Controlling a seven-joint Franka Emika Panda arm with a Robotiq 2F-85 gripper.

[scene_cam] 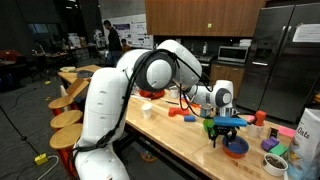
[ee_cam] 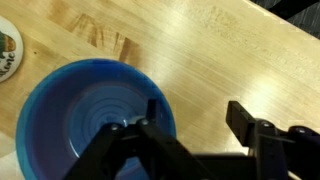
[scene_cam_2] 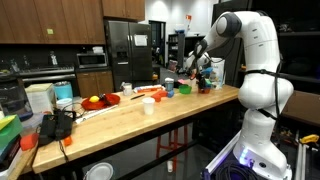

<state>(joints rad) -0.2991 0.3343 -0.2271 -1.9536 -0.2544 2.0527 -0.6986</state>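
One blue bowl [ee_cam: 75,120], judged light, rigid, slick and breakable, is straddled at its rim by the released pincer [ee_cam: 193,118] and is best gripped there.

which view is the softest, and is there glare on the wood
wrist view: softest, the blue bowl and the dark claw blurred, a pale sheen on the wooden counter at upper right; both exterior views: sharper, evenly lit, no harsh glare on it
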